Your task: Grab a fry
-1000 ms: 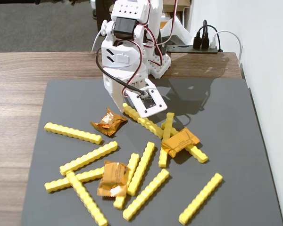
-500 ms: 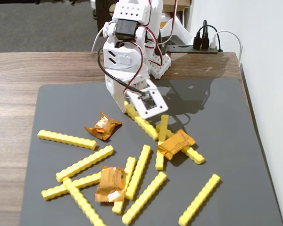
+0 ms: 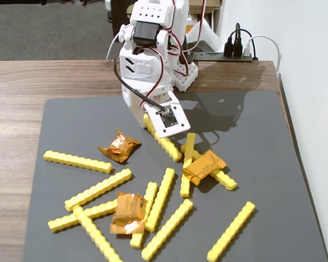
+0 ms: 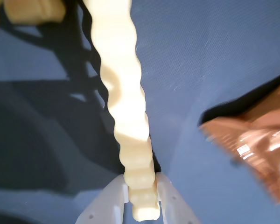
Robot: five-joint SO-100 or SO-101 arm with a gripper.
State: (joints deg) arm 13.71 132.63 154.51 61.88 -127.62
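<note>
In the wrist view the hand [image 4: 143,205] has its two white fingers [image 4: 107,205] closed snugly around the near end of the fry [image 4: 123,93], a long pale-yellow studded stick that runs away up the frame over the dark mat [image 4: 214,56]. In the fixed view that fry [image 3: 165,143] lies slanting just below the arm's wrist, its upper end hidden under the hand, with an orange foil packet [image 3: 119,146] near its left and other yellow sticks [image 3: 76,161] scattered farther down. The stick looks like light, rigid plastic; its bumpy sides should key against the fingers and resist slipping. Held at one end, though, it will likely lever and droop, so a mid-length hold would be steadier.
</note>
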